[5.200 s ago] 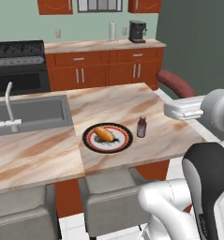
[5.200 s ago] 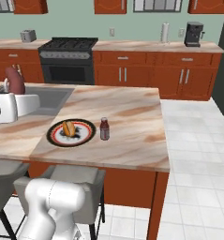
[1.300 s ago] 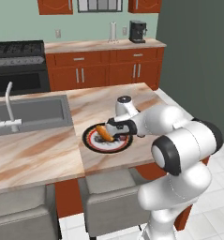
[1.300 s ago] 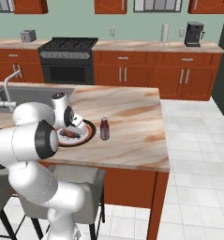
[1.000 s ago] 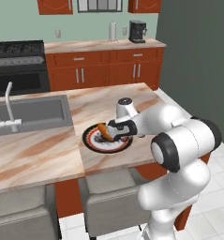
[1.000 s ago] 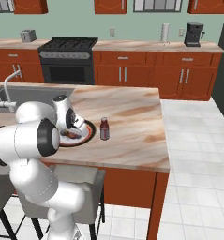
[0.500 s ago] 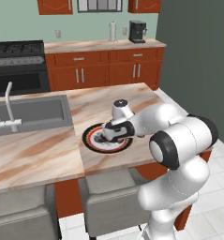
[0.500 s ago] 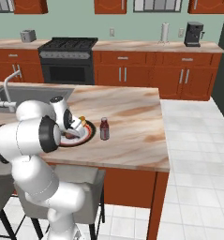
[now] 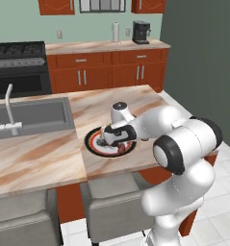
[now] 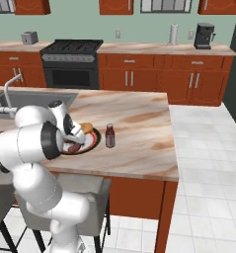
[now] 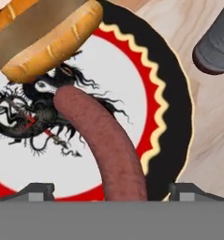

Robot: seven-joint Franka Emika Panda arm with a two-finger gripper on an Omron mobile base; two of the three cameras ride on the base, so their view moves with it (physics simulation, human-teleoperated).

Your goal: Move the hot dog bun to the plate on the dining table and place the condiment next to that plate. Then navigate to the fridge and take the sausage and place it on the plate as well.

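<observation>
On the dining table [image 9: 39, 153] lies the plate [image 11: 172, 98], black and red at the rim with a dark pattern on white. The hot dog bun [image 11: 43, 35] rests on its far side, and the reddish-brown sausage [image 11: 104, 145] lies beside it, curving toward the camera. My gripper [image 11: 112, 190] hovers low over the plate, open, with a fingertip [image 11: 38, 191] on each side of the sausage and a gap between. From the right base view I see the bun [image 10: 86, 128], the sausage [image 10: 74, 147] and the condiment [image 10: 109, 136], upright just right of the plate [image 10: 92, 143].
A grey sink [image 9: 34, 115] with a white tap [image 9: 10, 110] is set into the island to the left. Grey stools [image 9: 111, 197] stand at its near edge. The stove [image 10: 72, 59] and counters line the back wall. The dark grey wall [image 9: 198, 57] rises at the right.
The hand has come down over the plate and the jaws have opened. The sausage has left their grip and lies on the plate.
</observation>
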